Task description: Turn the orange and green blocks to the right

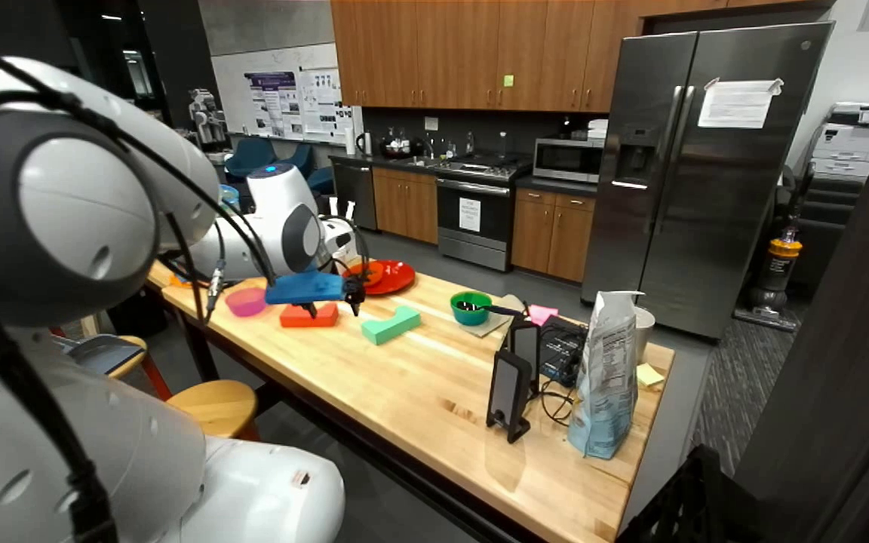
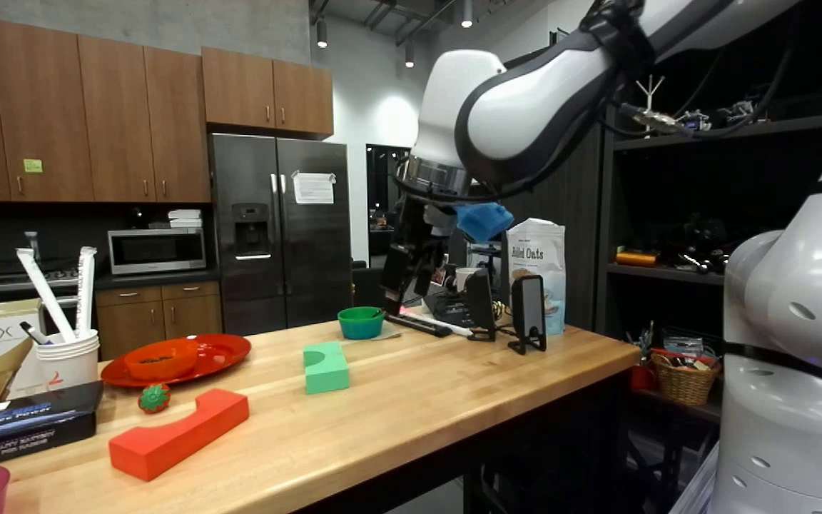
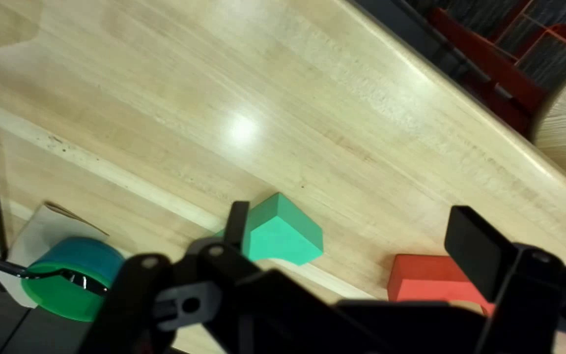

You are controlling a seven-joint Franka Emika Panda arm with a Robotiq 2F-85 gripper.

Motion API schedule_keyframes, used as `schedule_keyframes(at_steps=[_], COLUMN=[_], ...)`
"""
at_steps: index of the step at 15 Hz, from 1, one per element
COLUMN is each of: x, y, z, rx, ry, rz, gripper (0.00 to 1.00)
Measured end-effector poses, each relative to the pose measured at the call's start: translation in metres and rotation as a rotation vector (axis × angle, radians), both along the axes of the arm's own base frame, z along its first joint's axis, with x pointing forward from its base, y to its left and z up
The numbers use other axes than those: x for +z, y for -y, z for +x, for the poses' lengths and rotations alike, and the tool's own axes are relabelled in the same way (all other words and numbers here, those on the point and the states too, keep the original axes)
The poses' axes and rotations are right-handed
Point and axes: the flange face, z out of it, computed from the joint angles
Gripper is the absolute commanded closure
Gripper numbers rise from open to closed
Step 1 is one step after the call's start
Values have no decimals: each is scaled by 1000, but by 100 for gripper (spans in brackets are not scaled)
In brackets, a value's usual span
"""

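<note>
The orange block (image 1: 302,320) and the green block (image 1: 391,326) lie apart on the wooden table, each with a curved notch in one side. In an exterior view the orange block (image 2: 179,437) is nearer the front left and the green block (image 2: 329,375) further back. My gripper (image 3: 354,233) is open and empty above the table. In the wrist view its left finger covers part of the green block (image 3: 285,241), and its right finger and body cover part of the orange block (image 3: 428,285). The gripper also shows in both exterior views (image 1: 333,305) (image 2: 411,275), above the tabletop.
A round green bowl (image 2: 360,325) with a dark utensil stands behind the green block. A red plate (image 2: 229,355), a strawberry-like toy (image 2: 154,398) and a pink bowl (image 1: 246,302) are near the orange block. Black speakers (image 1: 508,394) and an oats bag (image 1: 606,377) stand further along.
</note>
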Motion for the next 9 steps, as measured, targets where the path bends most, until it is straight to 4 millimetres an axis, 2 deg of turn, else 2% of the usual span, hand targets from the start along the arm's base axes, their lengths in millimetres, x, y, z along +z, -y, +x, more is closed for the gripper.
schedule_keyframes(at_steps=[5, 9], x=[-8, -22], y=[41, 59], z=[102, 179], rx=[57, 101], ry=[-137, -218], rz=[-25, -49], gripper=[0, 0])
